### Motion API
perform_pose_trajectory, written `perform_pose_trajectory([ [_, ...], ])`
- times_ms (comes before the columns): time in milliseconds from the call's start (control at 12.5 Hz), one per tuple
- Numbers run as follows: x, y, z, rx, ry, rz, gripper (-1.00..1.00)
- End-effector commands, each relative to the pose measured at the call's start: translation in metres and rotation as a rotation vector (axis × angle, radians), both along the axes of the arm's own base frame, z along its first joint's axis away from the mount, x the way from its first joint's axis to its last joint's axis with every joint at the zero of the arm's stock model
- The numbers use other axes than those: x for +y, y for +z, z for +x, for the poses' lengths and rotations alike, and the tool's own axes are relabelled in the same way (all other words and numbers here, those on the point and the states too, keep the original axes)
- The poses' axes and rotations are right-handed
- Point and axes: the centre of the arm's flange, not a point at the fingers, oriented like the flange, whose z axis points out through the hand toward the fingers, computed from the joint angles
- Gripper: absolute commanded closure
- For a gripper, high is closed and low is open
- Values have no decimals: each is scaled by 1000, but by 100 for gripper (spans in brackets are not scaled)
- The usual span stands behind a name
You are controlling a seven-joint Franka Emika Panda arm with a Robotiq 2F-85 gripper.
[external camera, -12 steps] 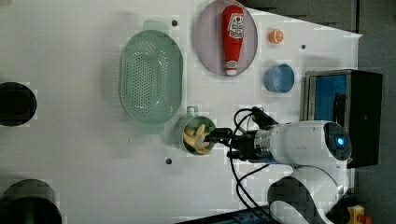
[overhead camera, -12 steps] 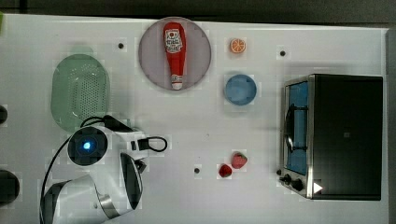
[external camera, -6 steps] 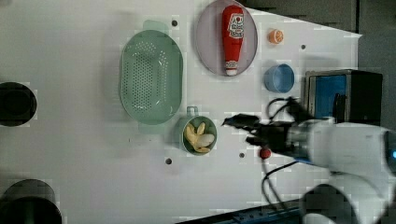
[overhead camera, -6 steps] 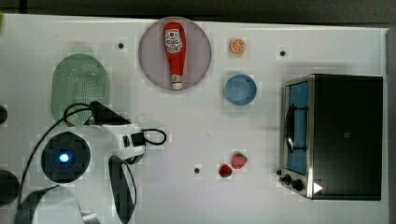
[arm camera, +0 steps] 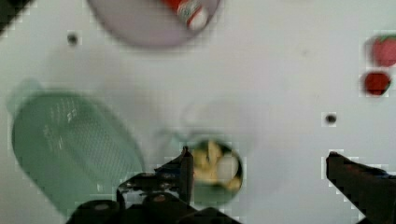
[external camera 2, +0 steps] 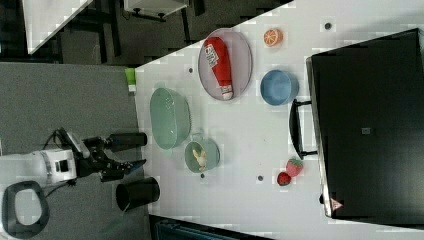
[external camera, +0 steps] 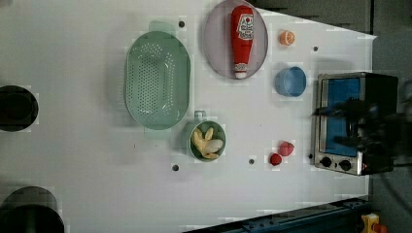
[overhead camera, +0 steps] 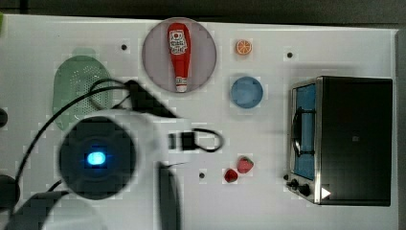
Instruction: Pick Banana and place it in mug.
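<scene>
The banana [external camera: 208, 144] lies inside the mug [external camera: 192, 148], which stands at the centre of the left view just below and to the right of the pale green colander [external camera: 156, 86]; placement therefore appears complete. The gripper [arm camera: 259, 168] hangs above the mug in the wrist view, fingers [arm camera: 186, 166] spread wide and holding nothing. In my judgement the step in hand is the retreat after release, and the next move calls only for lifting clear without brushing the mug or colander.
</scene>
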Motion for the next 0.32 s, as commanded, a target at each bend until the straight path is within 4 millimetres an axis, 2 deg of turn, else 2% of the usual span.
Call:
perform_pose_trajectory([
  [80,-65,21,13,-9,-64,-16,-100],
  [320,-111,36,13,-20,-108,-42,-100],
])
